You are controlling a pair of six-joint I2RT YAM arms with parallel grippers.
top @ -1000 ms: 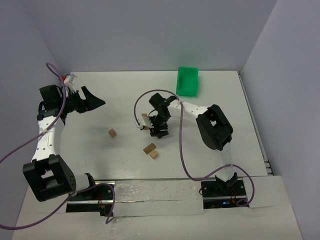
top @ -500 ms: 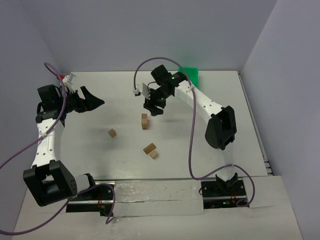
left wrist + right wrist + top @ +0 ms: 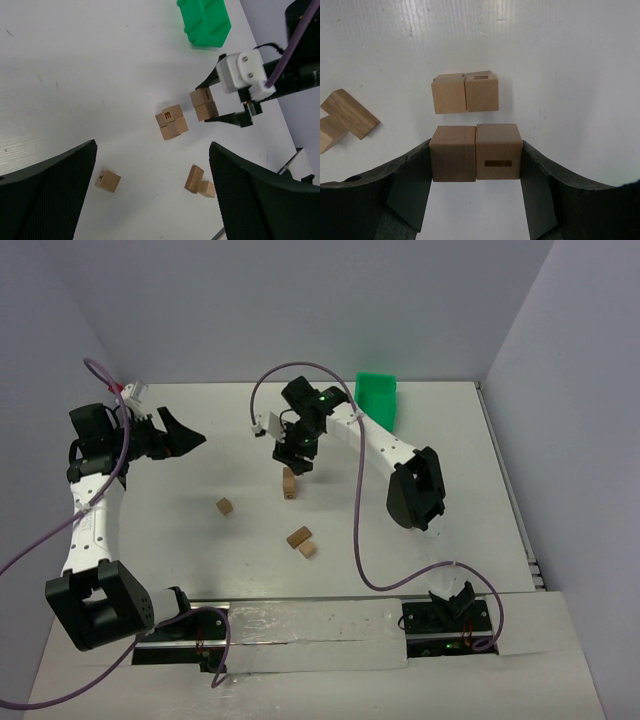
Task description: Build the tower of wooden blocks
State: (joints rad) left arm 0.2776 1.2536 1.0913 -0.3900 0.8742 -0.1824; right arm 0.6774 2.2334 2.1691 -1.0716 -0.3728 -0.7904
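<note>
The right gripper is clamped on a pair of cubes, with a matte black finger pressed against each outer face. They are plain pale wood with crisp square edges, and one face carries a small dark slot mark. Just past the fingertips, with a strip of white table showing between, sits the tower, two matching cubes so far (whether they stand or lie, I can't tell from here). Off to the gripper's left two loose cubes touch in an L. The right arm reaches far forward and leftward, wrist tipped down. The left gripper hangs with its mesh-textured fingers spread wide, holding nothing, a single cube below it, a glossy green bin well beyond.
</note>
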